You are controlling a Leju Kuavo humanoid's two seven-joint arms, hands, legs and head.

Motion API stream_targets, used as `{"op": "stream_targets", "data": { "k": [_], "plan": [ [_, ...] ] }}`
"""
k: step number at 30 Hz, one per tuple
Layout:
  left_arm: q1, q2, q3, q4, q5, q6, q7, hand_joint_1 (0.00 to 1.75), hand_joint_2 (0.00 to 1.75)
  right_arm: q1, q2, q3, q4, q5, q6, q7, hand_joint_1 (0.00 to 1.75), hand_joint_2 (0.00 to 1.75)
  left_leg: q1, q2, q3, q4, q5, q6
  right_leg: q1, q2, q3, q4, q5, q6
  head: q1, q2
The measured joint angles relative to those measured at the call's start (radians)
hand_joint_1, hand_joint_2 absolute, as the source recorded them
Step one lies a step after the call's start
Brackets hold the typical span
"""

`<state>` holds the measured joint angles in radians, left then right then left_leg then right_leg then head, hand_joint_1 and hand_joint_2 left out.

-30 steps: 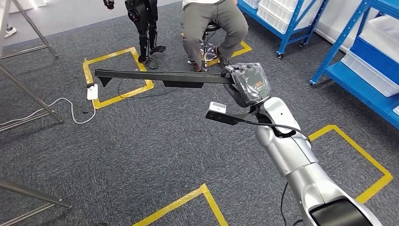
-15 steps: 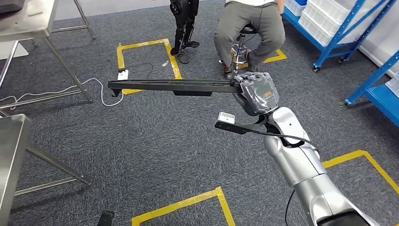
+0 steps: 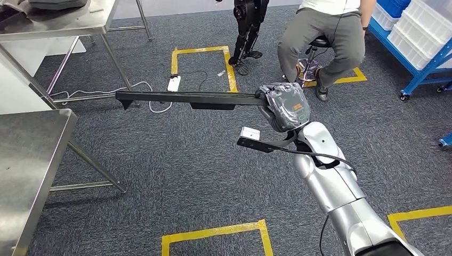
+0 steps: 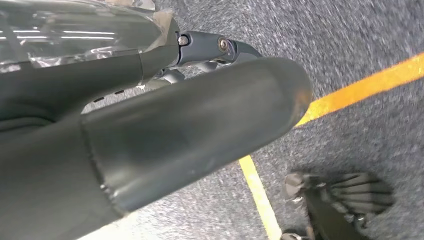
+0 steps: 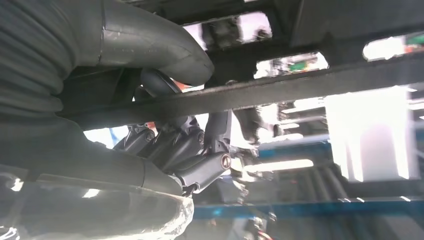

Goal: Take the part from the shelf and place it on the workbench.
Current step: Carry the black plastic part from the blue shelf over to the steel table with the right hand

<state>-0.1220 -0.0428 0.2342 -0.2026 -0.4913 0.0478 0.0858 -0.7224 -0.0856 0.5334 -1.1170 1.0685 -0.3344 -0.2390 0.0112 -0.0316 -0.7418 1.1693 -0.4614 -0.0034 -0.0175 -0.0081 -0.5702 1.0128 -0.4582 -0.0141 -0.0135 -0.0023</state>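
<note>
The right hand (image 3: 283, 106) has its fingers wrapped around one end of a long black part (image 3: 186, 98), gripping it firmly. The part sticks out level toward the robot's left, up in the air over the grey carpet (image 3: 176, 165), not touching anything else. It's a thin bar with a small downturned tip at the far end and a thicker block hanging under its middle. The wrist view from that arm shows the same thing up close: thumb on one side of the bar (image 5: 280, 90), darker fingers (image 5: 190, 150) curled round the other.

The left hand (image 4: 150, 135) is seen at close range in its own wrist view, mostly the thick grey thumb over carpet and a yellow tape line (image 4: 360, 90). The hand is open, and I can't see anything in it.

A steel workbench (image 3: 29, 160) sits at the left edge of the head view, well apart from the part's free end. A second steel table (image 3: 64, 21) stands further back on the left with some dark stuff on top. A person (image 3: 325, 37) in grey trousers sits on a stool (image 3: 312, 58) just beyond the right hand. The legs of another black robot (image 3: 248, 26) stand next to a yellow floor square (image 3: 200, 50), with a white power strip (image 3: 174, 83) and cable lying on the carpet. Blue shelving (image 3: 421, 48) with white bins is off to the right.
</note>
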Motion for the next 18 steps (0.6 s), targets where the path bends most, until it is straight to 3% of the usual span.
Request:
{"op": "stream_targets", "data": {
  "k": [2,3,4,6,8,9,11,13,15,16,18],
  "plan": [
    [-0.003,0.001,-0.004,0.0,-0.004,0.006,0.003,0.0,0.0,-0.003,0.006,0.001,-0.001,0.001,0.006,0.002,1.62,1.75,0.007,0.023,-0.058,0.125,-0.049,-0.009,0.006,-0.029,0.0,0.0,-0.002,-0.004,0.0,0.0],
    [-0.002,0.0,-0.005,0.0,-0.005,0.009,0.004,0.0,0.0,-0.004,0.009,0.003,-0.001,0.003,0.008,0.002,1.62,1.75,0.01,0.026,-0.066,0.143,-0.049,-0.012,0.007,-0.042,0.0,0.0,-0.002,-0.004,-0.001,0.0],
    [0.0,0.0,-0.006,0.0,-0.005,0.012,0.005,0.0,0.0,-0.005,0.014,0.004,-0.001,0.004,0.008,0.002,1.62,1.75,0.014,0.031,-0.052,0.12,-0.032,-0.015,0.008,-0.055,0.0,0.0,-0.003,-0.004,-0.001,0.0],
    [0.002,-0.001,-0.008,0.001,-0.006,0.016,0.006,0.0,0.0,-0.011,0.024,0.009,0.0,0.007,0.008,0.001,1.62,1.75,0.017,0.066,0.022,-0.013,0.023,-0.017,0.01,-0.076,0.002,0.001,-0.006,0.0,-0.002,0.0],
    [0.001,-0.002,-0.009,0.001,-0.006,0.016,0.007,0.0,0.0,-0.022,0.033,0.012,0.002,0.007,0.008,-0.001,1.62,1.75,0.014,0.099,0.078,-0.116,0.055,-0.009,0.019,-0.096,0.003,0.003,-0.012,0.009,0.001,0.0],
    [0.002,-0.003,-0.01,0.001,-0.006,0.015,0.007,0.0,0.0,-0.027,0.037,0.013,0.003,0.007,0.008,-0.002,1.62,1.75,0.01,0.104,0.086,-0.134,0.058,-0.002,0.024,-0.105,0.005,0.003,-0.015,0.015,0.003,0.0],
    [0.006,-0.002,-0.011,0.001,-0.01,0.01,0.009,0.0,0.0,-0.034,0.046,0.015,0.007,0.007,0.008,-0.005,1.62,1.75,0.004,0.077,0.084,-0.138,0.062,0.013,0.027,-0.125,0.008,0.001,-0.019,0.026,0.007,0.0],
    [0.012,-0.003,-0.013,0.002,-0.017,0.006,0.017,0.0,0.0,-0.038,0.054,0.018,0.01,0.007,0.009,-0.007,1.62,1.75,0.004,0.053,0.089,-0.147,0.069,0.029,0.022,-0.095,-0.002,0.03,-0.04,0.033,0.007,0.0],
    [0.013,-0.002,-0.015,0.002,-0.023,0.007,0.026,0.0,0.0,-0.039,0.055,0.019,0.014,0.007,0.009,-0.008,1.62,1.75,0.006,0.03,0.092,-0.153,0.073,0.041,0.013,-0.032,-0.05,0.136,-0.091,0.03,0.009,0.0],
    [0.013,-0.001,-0.016,0.002,-0.026,0.008,0.03,0.0,0.0,-0.038,0.055,0.019,0.016,0.006,0.009,-0.009,1.62,1.75,0.006,0.016,0.091,-0.153,0.074,0.044,0.011,-0.012,-0.085,0.208,-0.12,0.028,0.01,0.0],
    [0.013,-0.001,-0.017,0.002,-0.03,0.014,0.037,0.0,0.0,-0.031,0.053,0.02,0.021,0.007,0.009,-0.009,1.62,1.75,0.006,-0.016,0.09,-0.153,0.075,0.045,0.009,0.004,-0.131,0.297,-0.143,0.033,0.011,0.0]
  ]
}}
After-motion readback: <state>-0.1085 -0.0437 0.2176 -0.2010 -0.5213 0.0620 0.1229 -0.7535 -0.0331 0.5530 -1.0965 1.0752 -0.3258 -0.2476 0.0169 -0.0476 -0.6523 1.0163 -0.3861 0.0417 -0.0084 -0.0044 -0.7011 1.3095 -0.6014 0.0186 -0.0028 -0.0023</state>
